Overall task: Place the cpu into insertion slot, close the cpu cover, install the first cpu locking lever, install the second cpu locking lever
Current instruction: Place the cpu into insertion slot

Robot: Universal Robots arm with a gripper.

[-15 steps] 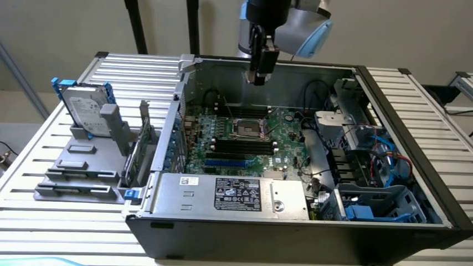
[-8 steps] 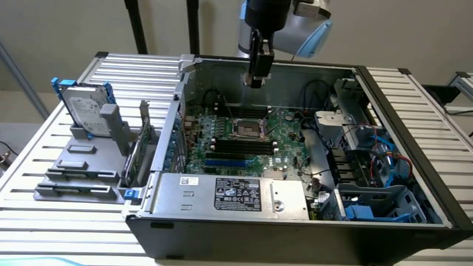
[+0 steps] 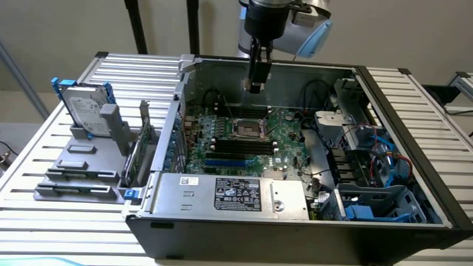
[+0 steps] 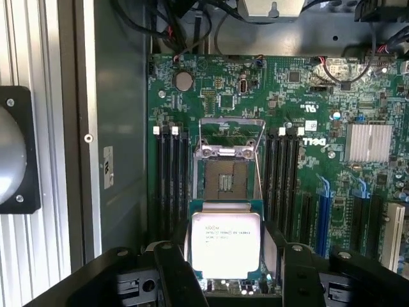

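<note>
The cpu [image 4: 225,242], a pale square chip with printed lettering, sits between my gripper's [image 4: 225,272] dark fingers [image 4: 171,265], which close on its two sides. It hangs above the green motherboard [image 4: 319,192], a short way from the insertion slot [image 4: 223,182], whose contact field is bare. The cpu cover [image 4: 231,121], a silver frame, stands tilted up at the slot's far side. A thin locking lever [image 4: 259,176] runs along one edge of the slot. In the exterior view my gripper [image 3: 256,86] hovers inside the open computer case, above and behind the insertion slot [image 3: 247,128].
Black memory slots [image 4: 169,185] flank the socket on both sides, and a silver heatsink [image 4: 369,142] sits further off. The case holds cables, a drive cage [image 3: 369,202] and a power supply [image 3: 229,194]. A grey fixture with a hard drive [image 3: 85,113] stands at the exterior view's left.
</note>
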